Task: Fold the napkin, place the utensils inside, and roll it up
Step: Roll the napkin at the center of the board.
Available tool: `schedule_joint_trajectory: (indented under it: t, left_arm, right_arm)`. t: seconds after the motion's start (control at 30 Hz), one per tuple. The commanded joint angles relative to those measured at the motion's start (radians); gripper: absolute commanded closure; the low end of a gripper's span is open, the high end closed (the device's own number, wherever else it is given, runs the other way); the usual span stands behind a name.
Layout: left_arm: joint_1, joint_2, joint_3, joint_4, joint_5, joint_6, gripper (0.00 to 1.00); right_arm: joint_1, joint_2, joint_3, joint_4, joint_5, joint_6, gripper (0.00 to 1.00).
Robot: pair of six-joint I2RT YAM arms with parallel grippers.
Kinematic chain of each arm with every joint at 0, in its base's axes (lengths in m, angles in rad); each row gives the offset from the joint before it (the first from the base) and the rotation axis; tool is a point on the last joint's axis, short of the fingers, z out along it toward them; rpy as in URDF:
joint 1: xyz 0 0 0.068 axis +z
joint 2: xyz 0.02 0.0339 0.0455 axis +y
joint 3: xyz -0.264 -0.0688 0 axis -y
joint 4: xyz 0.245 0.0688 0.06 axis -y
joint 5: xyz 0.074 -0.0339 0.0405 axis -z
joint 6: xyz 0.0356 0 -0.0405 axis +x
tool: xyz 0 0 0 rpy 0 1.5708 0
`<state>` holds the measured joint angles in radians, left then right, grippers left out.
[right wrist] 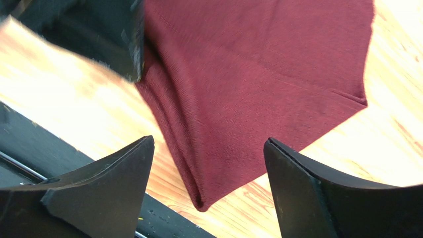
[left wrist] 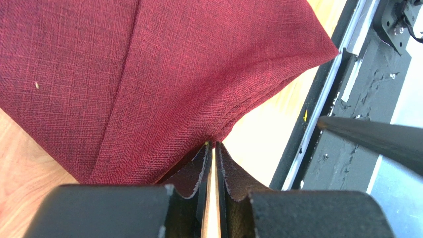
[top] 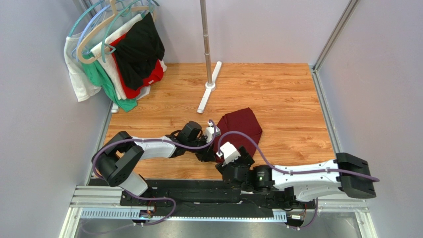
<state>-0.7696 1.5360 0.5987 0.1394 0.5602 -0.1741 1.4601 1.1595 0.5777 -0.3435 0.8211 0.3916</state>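
The dark maroon napkin (top: 243, 126) lies folded on the wooden table, with its near corner between the two arms. In the left wrist view the napkin (left wrist: 174, 74) fills most of the frame, and its creases run down to my left gripper (left wrist: 214, 145), which is shut on the cloth's near edge. My right gripper (right wrist: 208, 144) stands wide open just above the napkin (right wrist: 258, 74), its fingers either side of the folded corner without touching it. From above, the left gripper (top: 208, 151) and right gripper (top: 231, 153) sit close together at the napkin's near side. The utensils are out of view.
Garments on hangers (top: 119, 54) hang at the back left. A metal pole on a white foot (top: 207, 59) stands at the back centre. The black mounting rail (top: 198, 191) runs along the table's near edge, close to the napkin corner. Grey walls close in both sides.
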Motion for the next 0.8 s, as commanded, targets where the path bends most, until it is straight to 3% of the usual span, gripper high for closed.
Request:
schedule_joint_trajectory:
  t: [0.0, 0.33, 0.77]
  left_arm:
    - [0.006, 0.007, 0.038, -0.006, 0.026, -0.024, 0.86]
    - [0.010, 0.004, 0.052, -0.029, 0.026, -0.033, 0.86]
    - [0.015, 0.000, 0.061, -0.044, 0.029, -0.036, 0.85]
  right_arm:
    - [0.022, 0.107, 0.050, 0.050, -0.014, -0.049, 0.16]
    - [0.023, 0.229, 0.070, 0.155, -0.080, -0.161, 0.30]
    - [0.022, 0.316, 0.059, 0.182, -0.102, -0.171, 0.43]
